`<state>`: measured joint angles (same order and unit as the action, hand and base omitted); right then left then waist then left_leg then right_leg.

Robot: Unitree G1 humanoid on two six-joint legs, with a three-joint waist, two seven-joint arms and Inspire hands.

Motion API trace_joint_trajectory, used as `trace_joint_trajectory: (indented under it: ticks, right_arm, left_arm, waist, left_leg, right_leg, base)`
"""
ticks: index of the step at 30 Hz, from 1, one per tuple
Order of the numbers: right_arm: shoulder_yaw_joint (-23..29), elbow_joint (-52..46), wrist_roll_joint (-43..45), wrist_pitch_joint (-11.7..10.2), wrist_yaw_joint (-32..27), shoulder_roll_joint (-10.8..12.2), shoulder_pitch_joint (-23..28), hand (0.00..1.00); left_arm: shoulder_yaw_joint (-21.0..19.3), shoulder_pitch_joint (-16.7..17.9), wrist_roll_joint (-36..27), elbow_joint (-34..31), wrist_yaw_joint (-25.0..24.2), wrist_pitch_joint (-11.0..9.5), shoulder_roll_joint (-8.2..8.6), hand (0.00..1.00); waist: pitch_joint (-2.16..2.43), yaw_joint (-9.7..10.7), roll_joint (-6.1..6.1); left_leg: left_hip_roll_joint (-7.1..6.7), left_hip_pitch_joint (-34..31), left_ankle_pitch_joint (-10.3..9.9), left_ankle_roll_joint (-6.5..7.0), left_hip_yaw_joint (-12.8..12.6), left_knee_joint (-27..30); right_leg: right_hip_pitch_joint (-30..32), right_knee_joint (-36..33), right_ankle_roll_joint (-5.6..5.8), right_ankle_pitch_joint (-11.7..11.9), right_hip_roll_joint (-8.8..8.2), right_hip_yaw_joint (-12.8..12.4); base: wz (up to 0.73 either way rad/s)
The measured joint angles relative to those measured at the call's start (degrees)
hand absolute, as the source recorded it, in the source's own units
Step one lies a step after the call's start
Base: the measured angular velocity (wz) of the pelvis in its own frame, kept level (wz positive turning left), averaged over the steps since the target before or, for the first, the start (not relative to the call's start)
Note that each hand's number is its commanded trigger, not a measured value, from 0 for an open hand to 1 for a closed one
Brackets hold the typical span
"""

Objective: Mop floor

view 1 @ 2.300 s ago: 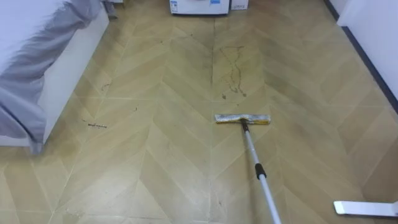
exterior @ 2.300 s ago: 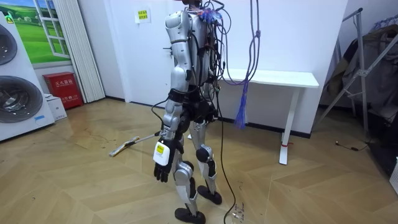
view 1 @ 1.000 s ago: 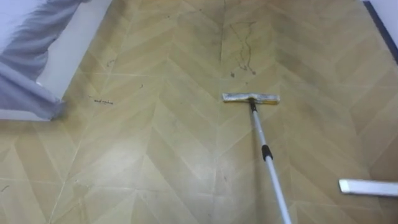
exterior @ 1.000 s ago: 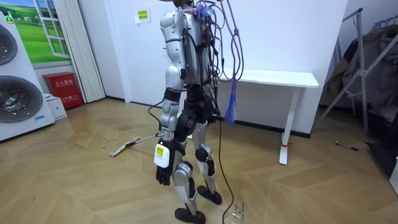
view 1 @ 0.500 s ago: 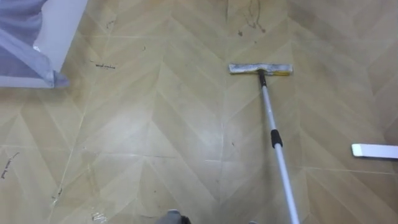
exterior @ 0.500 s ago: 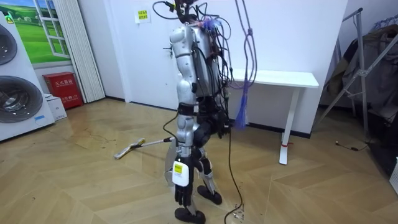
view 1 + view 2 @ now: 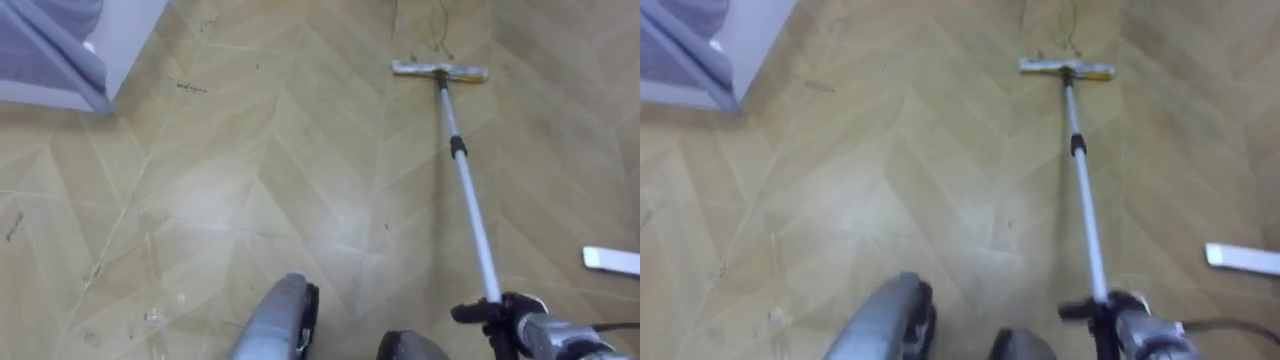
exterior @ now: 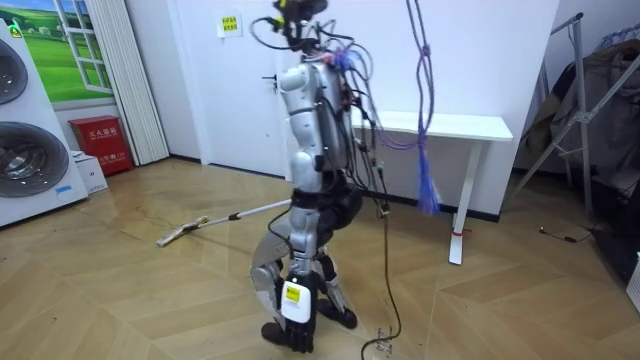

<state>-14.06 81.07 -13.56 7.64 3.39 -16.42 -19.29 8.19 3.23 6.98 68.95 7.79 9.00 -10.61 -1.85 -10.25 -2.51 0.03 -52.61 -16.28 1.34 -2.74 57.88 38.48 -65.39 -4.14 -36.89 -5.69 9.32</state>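
- Looking down in the left eye view, the right hand was curled round the near end of the mop. Its head lay flat just short of a dark scribble, which looked unwiped.
- In the room view, the mop reached out toward the view's left. The left hand hung by the legs, and whether it was open or closed could not be told.
- In the right eye view, the grip looked the same, and most of the floor seemed left to mop.

The floor is glossy herringbone wood, and the mop pole is smooth, shiny metal.

Head stereo pair looks down, close on floor; room camera well off, whole robot; all share mop.
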Motion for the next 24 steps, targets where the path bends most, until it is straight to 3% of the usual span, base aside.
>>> trace_joint_trajectory:
  ticks: [2, 3, 4, 5, 6, 7, 9, 10, 11, 12, 13, 14, 16, 17, 18, 19, 20, 21, 22, 23, 24]
  right_arm:
    - [-1.0, 2.3, -1.3, 0.1, 1.6, -1.6, 4.6, 1.0]
    - [-1.1, 3.1, -1.2, 0.1, 1.6, -2.2, 5.8, 1.0]
    - [-2.1, 4.6, -0.9, 0.5, 1.4, -3.7, 8.3, 1.0]
    - [-3.1, 4.8, -0.3, 2.2, 0.0, -4.1, 11.3, 1.0]
    - [-3.6, 4.8, -0.3, 3.1, -0.5, -4.1, 12.5, 1.0]
    - [-3.9, 4.6, -0.2, 3.8, -1.3, -3.7, 14.7, 1.0]
    - [-3.8, 3.8, 0.1, 3.9, -2.8, -1.3, 16.7, 1.0]
    - [-3.8, 3.8, 0.1, 3.9, -3.6, 0.2, 17.4, 1.0]
    - [-3.8, 3.8, 0.2, 3.9, -4.0, 0.9, 17.7, 1.0]
    - [-3.8, 3.8, 0.2, 3.9, -4.5, 1.9, 18.1, 1.0]
    - [-3.3, 3.8, 0.3, 4.3, -4.7, 3.0, 18.3, 1.0]
    - [-2.5, 3.6, 0.7, 5.5, -4.6, 3.6, 18.3, 1.0]
    - [-2.1, 3.5, 1.7, 7.3, -4.5, 3.4, 18.0, 1.0]
    - [-1.6, 3.1, 3.7, 7.4, -4.7, 2.8, 17.1, 1.0]
    - [-1.1, 3.3, 4.5, 7.5, -4.7, 2.5, 16.3, 1.0]
    - [-0.8, 3.7, 5.2, 7.6, -4.9, 1.8, 14.3, 1.0]
    - [-0.4, 3.5, 5.9, 7.8, -5.1, 0.8, 11.5, 1.0]
    - [-0.4, 3.2, 6.1, 7.8, -5.2, 0.3, 9.7, 1.0]
    - [-0.4, 2.8, 5.8, 7.0, -5.2, -0.8, 5.4, 1.0]
    - [-0.4, 1.8, 4.8, 5.7, -5.2, -1.5, 2.0, 1.0]
    - [-0.4, 1.3, 4.2, 4.9, -5.1, -1.7, 0.6, 1.0]
  left_arm:
    - [-0.1, -0.5, 0.0, -0.3, -0.9, 0.3, 1.06, 0.0]
    - [-0.1, -0.7, 0.0, -0.4, -0.9, 0.3, 1.31, 0.0]
    - [-0.2, -1.5, 0.1, -0.6, -0.8, 0.4, 1.72, 0.0]
    - [-0.2, -1.8, -0.2, -1.1, -0.4, 0.3, 1.93, 0.0]
    - [-0.3, -1.9, -0.3, -1.8, -0.1, 0.2, 1.78, 0.0]
    - [-0.1, -2.0, -0.6, -3.0, 0.9, -0.4, 1.59, 0.0]
    - [-0.1, -2.7, -0.5, -4.0, 2.4, -1.2, 1.34, 0.0]
    - [0.0, -2.8, -0.2, -4.3, 3.3, -1.7, 1.65, 0.0]
    - [0.0, -2.8, 0.1, -4.3, 3.6, -1.8, 1.97, 0.0]
    - [0.0, -2.7, 0.1, -4.2, 3.9, -1.6, 2.74, 0.0]
    - [-0.1, -2.6, 0.0, -4.2, 4.0, -1.5, 3.23, 0.0]
    - [0.0, -2.5, 0.0, -4.2, 4.1, -1.3, 3.46, 0.0]
    - [0.0, -0.9, -0.2, -4.9, 4.9, -0.4, 3.43, 0.0]
    - [-0.1, 0.0, -0.4, -5.1, 5.6, 0.1, 3.31, 0.0]
    - [-0.1, 0.3, -0.6, -5.6, 5.7, 0.5, 3.19, 0.0]
    - [0.3, 1.1, -2.0, -6.3, 6.4, 1.2, 2.67, 0.0]
    - [1.0, 1.9, -3.0, -7.2, 7.1, 1.4, 2.21, 0.0]
    - [1.0, 1.9, -3.0, -7.2, 7.3, 1.5, 2.1, 0.0]
    - [1.2, 2.2, -3.2, -7.2, 7.6, 0.9, 1.85, 0.0]
    - [2.0, 2.2, -3.8, -7.2, 7.6, 0.4, 1.16, 0.0]
    - [2.3, 2.2, -3.9, -7.5, 7.6, 0.3, 0.77, 0.0]
  waist:
    - [0.63, 0.2, 1.35]
    - [0.59, 0.2, 1.7]
    - [0.56, 0.7, 2.77]
    - [0.63, 0.7, 4.18]
    - [0.67, 0.8, 4.65]
    - [1.06, 2.0, 5.94]
    - [0.91, 3.5, 6.62]
    - [0.86, 4.5, 6.53]
    - [0.84, 4.9, 6.56]
    - [0.82, 5.3, 6.61]
    - [0.72, 5.3, 6.46]
    - [0.65, 5.4, 6.35]
    - [0.85, 5.3, 5.87]
    - [0.67, 5.2, 5.48]
    - [0.79, 5.2, 5.72]
    - [0.25, 4.8, 4.63]
    - [0.47, 3.6, 3.31]
    - [0.36, 2.6, 2.28]
    - [0.25, 1.5, 0.68]
    - [-0.14, 1.2, -0.49]
    - [-0.26, 0.9, -0.66]
  left_leg:
    - [-0.87, 1.8, -2.1, 3.17, -1.3, -1.8]
    - [-1.36, 2.0, -2.9, 3.87, -1.7, -1.7]
    - [-2.86, 2.7, -4.2, 4.48, -2.0, -1.0]
    - [-3.35, 3.5, -5.8, 5.66, -1.8, -0.3]
    - [-3.56, 3.9, -6.5, 5.83, -1.7, -0.3]
    - [-3.79, 4.2, -7.8, 6.19, -0.7, -0.4]
    - [-4.37, 4.7, -8.6, 6.49, 0.0, -1.4]
    - [-5.41, 5.6, -8.9, 6.61, 0.7, -2.3]
    - [-5.8, 6.3, -9.1, 6.61, 1.2, -2.8]
    - [-5.94, 8.0, -9.9, 6.57, 1.4, -3.8]
    - [-5.94, 9.9, -11.1, 6.19, 1.5, -4.6]
    - [-5.93, 11.9, -12.6, 5.83, 1.8, -4.9]
    - [-5.69, 14.6, -14.9, 4.69, 2.2, -4.3]
    - [-5.25, 14.7, -15.2, 3.78, 2.5, -0.6]
    - [-4.73, 13.9, -14.2, 2.1, 2.1, 2.9]
    - [-3.12, 10.8, -9.5, -1.67, 1.3, 12.2]
    - [-2.26, 7.4, -1.4, -2.45, 0.3, 20.3]
    - [-2.11, 5.7, 3.4, -2.48, -0.2, 23.3]
    - [-1.92, 2.2, 10.2, -3.08, -0.5, 28.1]
    - [-1.55, -1.8, 9.5, -2.31, -0.3, 30.9]
    - [-1.23, -3.5, 8.7, -1.8, -0.3, 30.9]
  right_leg:
    - [-2.5, 3.4, 1.71, 1.4, -0.34, -1.4]
    - [-2.2, 1.9, 2.47, 2.1, -0.39, -2.6]
    - [0.1, -3.6, 3.56, 5.8, -0.94, -4.5]
    - [3.0, -8.9, 4.17, 11.6, -0.73, -6.0]
    - [4.4, -10.9, 4.4, 14.7, -0.25, -7.0]
    - [6.6, -13.4, 4.57, 18.2, 0.87, -7.7]
    - [11.0, -12.0, 4.65, 16.9, 1.11, -7.5]
    - [13.9, -7.7, 4.72, 16.0, 1.47, -7.5]
    - [14.8, -4.4, 4.66, 15.9, 1.74, -7.5]
    - [16.2, 3.1, 4.49, 15.9, 2.25, -7.3]
    - [16.9, 10.8, 3.79, 17.1, 3.12, -7.3]
    - [16.9, 15.5, 2.92, 20.1, 3.22, -6.7]
    - [14.6, 14.8, 1.35, 21.1, 2.67, -5.0]
    - [13.3, 13.1, 0.62, 19.6, 2.29, -3.9]
    - [12.7, 12.0, 0.32, 18.5, 2.43, -3.6]
    - [11.5, 9.2, -0.53, 15.9, 3.12, -3.7]
    - [10.8, 6.6, -1.26, 13.5, 3.51, -4.3]
    - [10.6, 5.7, -1.64, 12.6, 3.62, -4.8]
    - [10.1, 4.3, -2.03, 11.0, 3.94, -5.3]
    - [9.4, 3.3, -2.36, 9.5, 4.19, -5.3]
    - [8.8, 2.8, -2.39, 8.7, 4.32, -5.4]
  base:
    - [0.41]
    - [0.36]
    - [0.3]
    - [0.21]
    - [0.06]
    - [0.0]
    - [0.0]
    - [-0.13]
    - [-0.25]
    - [-0.29]
    - [-0.21]
    - [-0.06]
    - [0.0]
    - [0.0]
    - [0.05]
    - [-0.03]
    - [-0.17]
    - [-0.39]
    - [-0.29]
    - [-0.19]
    - [-0.08]
